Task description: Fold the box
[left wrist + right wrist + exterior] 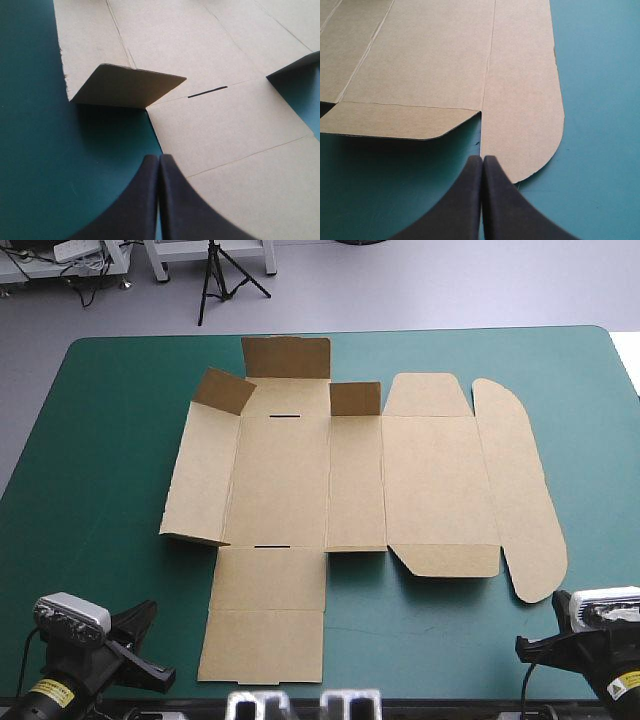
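My left jaws and right jaws, two pairs, are both pressed shut on nothing at the frame's lower corners. One brown box point(300, 480) lies opened out just ahead, mid-frame on the teal-green table point(100, 440), some flaps raised.

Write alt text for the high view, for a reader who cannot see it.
A brown box lies unfolded as a cut sheet in the middle of the teal-green table, mostly flat, with three flaps along its far edge standing up. The left gripper and right gripper sit near the table's near corners, neither holding the box.
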`<state>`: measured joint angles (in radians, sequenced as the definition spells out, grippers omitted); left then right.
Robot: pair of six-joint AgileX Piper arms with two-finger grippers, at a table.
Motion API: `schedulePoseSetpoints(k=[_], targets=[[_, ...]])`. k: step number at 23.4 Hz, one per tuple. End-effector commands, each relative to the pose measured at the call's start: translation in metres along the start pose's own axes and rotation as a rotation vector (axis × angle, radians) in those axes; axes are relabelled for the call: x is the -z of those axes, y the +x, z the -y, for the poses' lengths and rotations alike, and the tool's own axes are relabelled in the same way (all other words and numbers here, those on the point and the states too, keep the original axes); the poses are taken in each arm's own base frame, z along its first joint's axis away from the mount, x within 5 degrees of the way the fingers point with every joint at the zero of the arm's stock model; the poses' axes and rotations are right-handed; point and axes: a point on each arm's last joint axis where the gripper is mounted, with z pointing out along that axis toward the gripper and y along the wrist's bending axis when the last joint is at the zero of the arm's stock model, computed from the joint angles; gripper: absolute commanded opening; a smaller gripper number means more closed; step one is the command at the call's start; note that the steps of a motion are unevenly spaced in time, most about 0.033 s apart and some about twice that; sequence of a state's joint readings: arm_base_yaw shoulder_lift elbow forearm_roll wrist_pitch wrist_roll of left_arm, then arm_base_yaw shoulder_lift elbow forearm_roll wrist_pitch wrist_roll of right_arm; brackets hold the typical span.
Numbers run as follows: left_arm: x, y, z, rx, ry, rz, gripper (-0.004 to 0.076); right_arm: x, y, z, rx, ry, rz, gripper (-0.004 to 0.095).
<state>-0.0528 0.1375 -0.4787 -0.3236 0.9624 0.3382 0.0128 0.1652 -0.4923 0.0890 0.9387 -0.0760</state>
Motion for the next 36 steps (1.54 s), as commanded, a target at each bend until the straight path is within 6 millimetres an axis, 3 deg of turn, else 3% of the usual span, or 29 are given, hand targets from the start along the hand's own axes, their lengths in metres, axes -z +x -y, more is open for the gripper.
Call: schedulePoseSetpoints(k=[1, 21, 25, 28, 31, 36], targets=[[0.003, -0.012, 0.000, 0.020, 0.003, 0.074, -0.0009, 0.004, -0.012, 0.000, 0.000, -0.004, 0.077, -0.0018], [0.003, -0.017, -0.001, 0.029, 0.007, 0.054, -0.0009, 0.004, -0.012, 0.000, 0.003, -0.003, 0.077, -0.0018], [0.011, -0.068, -0.006, 0.035, 0.010, 0.053, -0.0009, 0.004, -0.012, 0.000, 0.009, -0.001, 0.077, -0.0018], [0.005, -0.111, -0.014, 0.037, 0.011, 0.039, -0.0009, 0.004, -0.012, 0.000, 0.009, -0.001, 0.077, -0.0018], [-0.022, -0.142, -0.026, 0.057, 0.013, -0.013, -0.0009, 0.004, -0.012, 0.000, 0.011, -0.001, 0.077, -0.0018], [-0.067, -0.164, -0.043, 0.096, 0.002, -0.072, -0.0009, 0.004, -0.012, 0.000, 0.009, -0.001, 0.075, -0.0018]])
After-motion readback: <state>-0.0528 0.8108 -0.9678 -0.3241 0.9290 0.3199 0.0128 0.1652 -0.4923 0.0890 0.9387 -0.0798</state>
